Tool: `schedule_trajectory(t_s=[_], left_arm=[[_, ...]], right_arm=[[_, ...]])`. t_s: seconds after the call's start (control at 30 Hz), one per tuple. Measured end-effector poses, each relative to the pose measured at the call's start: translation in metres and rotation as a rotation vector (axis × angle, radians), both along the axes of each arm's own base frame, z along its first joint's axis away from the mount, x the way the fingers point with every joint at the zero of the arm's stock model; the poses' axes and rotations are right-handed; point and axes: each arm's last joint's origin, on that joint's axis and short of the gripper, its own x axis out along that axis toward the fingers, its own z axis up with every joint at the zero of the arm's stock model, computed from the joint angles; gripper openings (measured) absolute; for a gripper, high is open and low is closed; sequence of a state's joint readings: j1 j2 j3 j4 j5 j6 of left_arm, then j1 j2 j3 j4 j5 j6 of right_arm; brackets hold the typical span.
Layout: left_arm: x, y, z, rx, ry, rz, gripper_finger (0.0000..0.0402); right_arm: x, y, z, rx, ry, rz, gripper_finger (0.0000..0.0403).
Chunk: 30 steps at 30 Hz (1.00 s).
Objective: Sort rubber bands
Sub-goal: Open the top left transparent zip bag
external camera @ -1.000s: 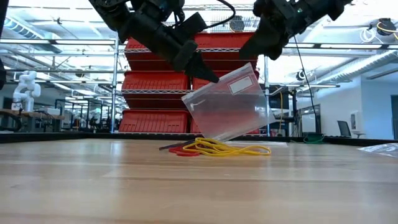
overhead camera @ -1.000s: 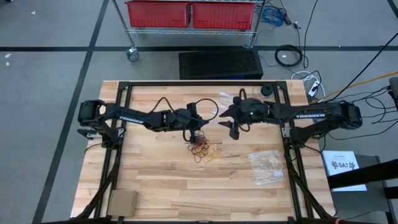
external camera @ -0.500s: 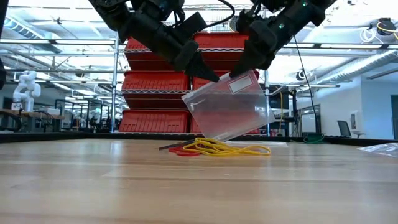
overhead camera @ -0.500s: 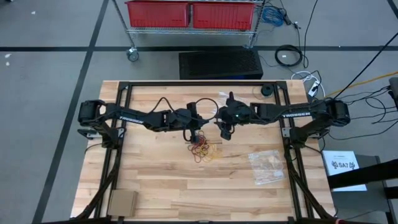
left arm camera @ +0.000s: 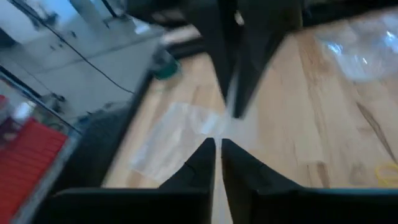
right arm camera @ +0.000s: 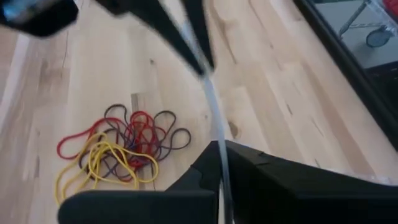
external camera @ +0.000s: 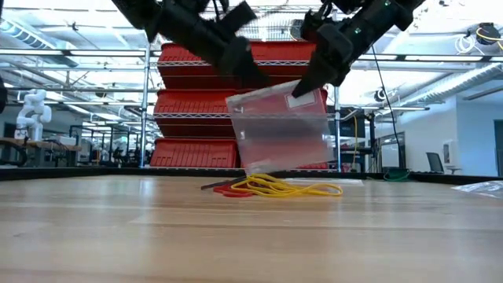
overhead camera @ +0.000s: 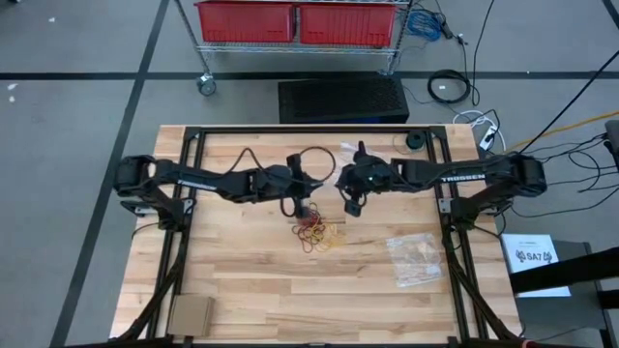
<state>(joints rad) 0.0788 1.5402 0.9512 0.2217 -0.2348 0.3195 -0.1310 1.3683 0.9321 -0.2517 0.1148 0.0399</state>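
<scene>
step: bag handover above rubber bands (overhead camera: 320, 233). right gripper (external camera: 302, 85) fingers closed on clear bag (external camera: 281, 130); left gripper (external camera: 253, 79) fingers: cannot tell. next: spread bag mouth.

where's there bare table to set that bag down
Bare wood lies between the rubber bands and the cardboard piece, along the near edge. The middle is crowded: both grippers, left gripper and right gripper, pinch the clear bag above the pile. Another bag fills the right side.

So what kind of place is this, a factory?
More likely a robotics lab or workshop: red storage bins on wire shelving behind the wooden table, loose cables on the floor, and a white robot arm in the background.
</scene>
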Motion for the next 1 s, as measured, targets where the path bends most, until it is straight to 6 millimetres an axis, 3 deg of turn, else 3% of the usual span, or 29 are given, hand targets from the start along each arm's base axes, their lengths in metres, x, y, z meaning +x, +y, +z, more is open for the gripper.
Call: schedule_trajectory(t_s=[0.23, 0.37, 0.77, 1.0], left_arm=[[-0.026, -0.001, 0.042, 0.044, -0.095, -0.002, 0.0082], [-0.049, 0.003, 0.056, 0.031, -0.096, 0.022, 0.0101], [-0.092, 0.010, 0.033, -0.132, -0.320, -0.185, 0.0107], [-0.095, 0.009, 0.011, -0.149, -0.382, -0.192, 0.0108]], right_arm=[[-0.010, 0.001, 0.017, -0.023, -0.057, -0.018, 0.0000], [-0.016, 0.004, 0.026, -0.028, -0.093, -0.011, 0.0000], [-0.032, 0.013, 0.049, -0.069, -0.183, 0.007, 0.0000], [-0.034, 0.013, 0.057, -0.082, -0.240, -0.004, 0.0000]])
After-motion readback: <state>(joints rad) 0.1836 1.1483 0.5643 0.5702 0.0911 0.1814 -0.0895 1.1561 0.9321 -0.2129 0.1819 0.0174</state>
